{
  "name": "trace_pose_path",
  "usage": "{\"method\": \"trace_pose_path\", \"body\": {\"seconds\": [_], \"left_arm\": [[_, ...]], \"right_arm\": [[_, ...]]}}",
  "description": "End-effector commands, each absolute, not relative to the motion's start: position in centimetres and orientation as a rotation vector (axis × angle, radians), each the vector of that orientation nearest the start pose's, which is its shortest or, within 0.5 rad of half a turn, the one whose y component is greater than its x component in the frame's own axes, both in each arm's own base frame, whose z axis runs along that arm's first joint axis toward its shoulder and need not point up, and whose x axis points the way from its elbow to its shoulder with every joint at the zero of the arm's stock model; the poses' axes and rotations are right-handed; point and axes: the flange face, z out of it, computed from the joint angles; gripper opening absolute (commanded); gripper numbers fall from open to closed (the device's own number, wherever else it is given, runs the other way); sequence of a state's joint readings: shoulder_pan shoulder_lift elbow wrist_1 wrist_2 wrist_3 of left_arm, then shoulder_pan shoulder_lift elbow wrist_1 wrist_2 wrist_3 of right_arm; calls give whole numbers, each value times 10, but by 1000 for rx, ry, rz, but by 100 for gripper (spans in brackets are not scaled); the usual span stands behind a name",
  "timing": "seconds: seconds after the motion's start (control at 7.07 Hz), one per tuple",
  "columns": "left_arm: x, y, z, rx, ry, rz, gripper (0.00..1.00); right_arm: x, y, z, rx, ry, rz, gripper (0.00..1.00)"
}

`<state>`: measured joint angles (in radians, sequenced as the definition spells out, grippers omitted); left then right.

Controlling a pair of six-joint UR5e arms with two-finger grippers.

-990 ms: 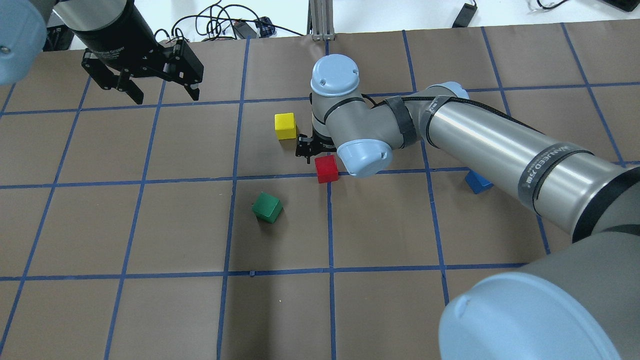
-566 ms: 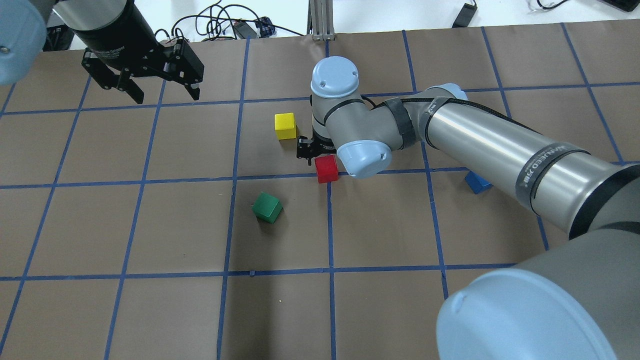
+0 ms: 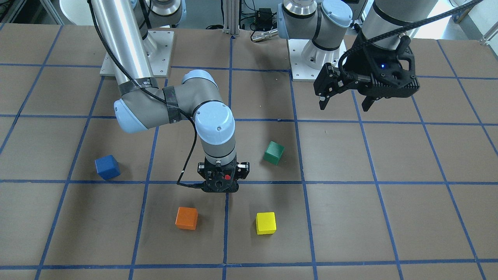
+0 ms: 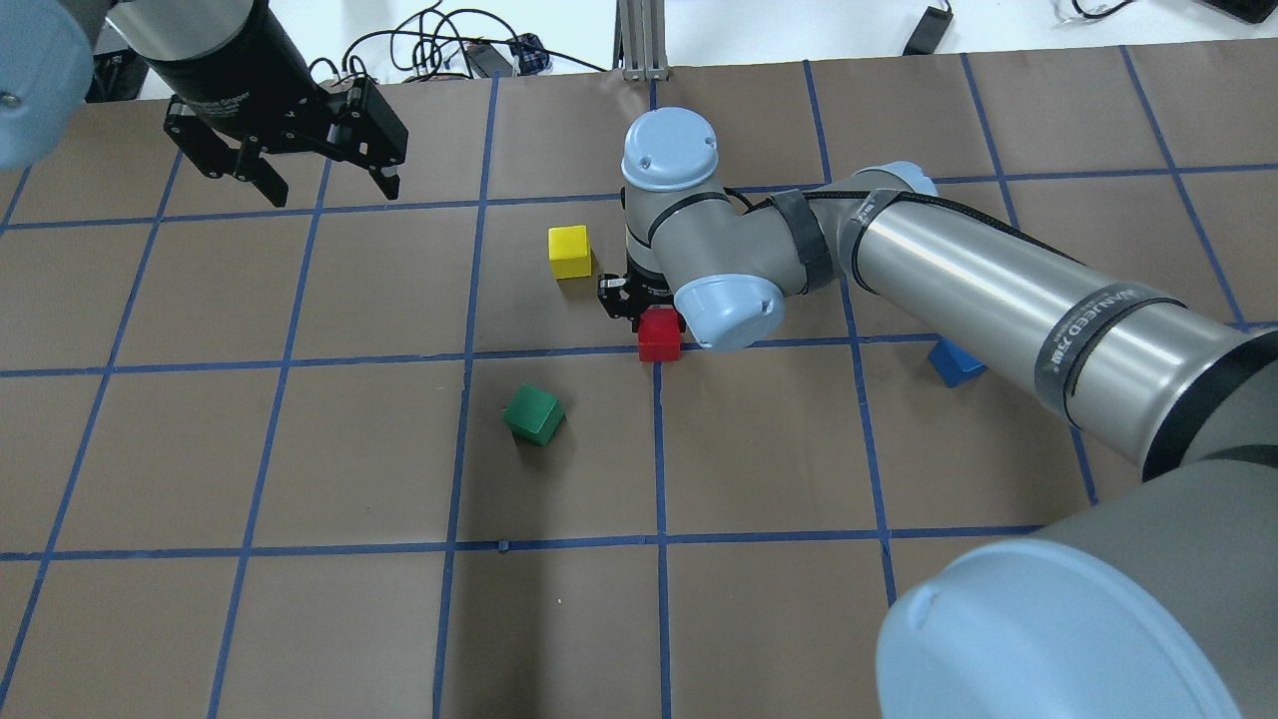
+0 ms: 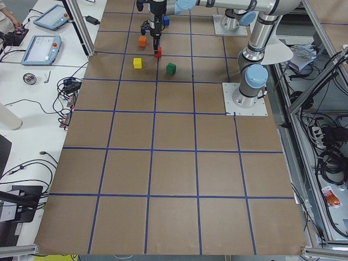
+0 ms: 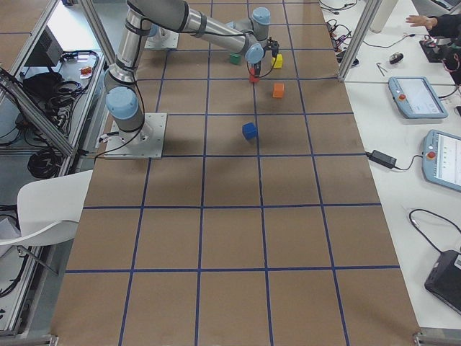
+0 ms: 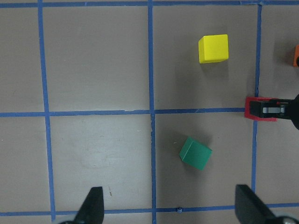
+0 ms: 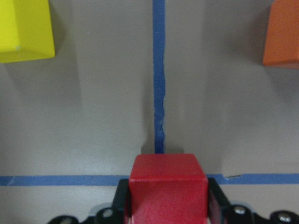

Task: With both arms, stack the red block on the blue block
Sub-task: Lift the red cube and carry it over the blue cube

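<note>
Overhead exterior: bench (image 4: 300, 599) gridded brown. Right arm (image 4: 958, 280) reaches to frame centre and half hides blue block (image 4: 957, 364), right of centre. Left pincer (image 4: 329, 190) spread wide, empty, upper left. Right pincer (image 3: 221, 181) clamped on red block (image 4: 659, 337). Risk: arm elbow sweeps blue block during carry; off-centre release topples red.

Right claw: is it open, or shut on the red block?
Shut on the red block. In the right wrist view the right claw has its fingers against both sides of it, no gap showing.
</note>
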<state>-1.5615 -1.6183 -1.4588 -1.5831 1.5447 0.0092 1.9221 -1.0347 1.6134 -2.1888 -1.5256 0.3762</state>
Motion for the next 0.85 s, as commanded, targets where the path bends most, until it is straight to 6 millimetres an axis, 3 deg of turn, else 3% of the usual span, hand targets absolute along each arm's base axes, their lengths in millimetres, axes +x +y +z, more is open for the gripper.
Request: {"method": "trace_pose_path", "body": {"seconds": [0.0, 0.42, 0.57, 0.71], "left_arm": [[-131, -518, 517, 1, 3166, -83, 100], [-131, -518, 517, 1, 3168, -83, 100], [-131, -518, 517, 1, 3166, -83, 100], [-133, -518, 517, 3, 3166, -80, 100]], "right_arm": [[323, -565, 267, 59, 3101, 18, 0], [197, -570, 341, 29, 3108, 127, 0], [161, -576, 347, 45, 3105, 117, 0], [130, -579, 341, -2, 3103, 128, 0]]}}
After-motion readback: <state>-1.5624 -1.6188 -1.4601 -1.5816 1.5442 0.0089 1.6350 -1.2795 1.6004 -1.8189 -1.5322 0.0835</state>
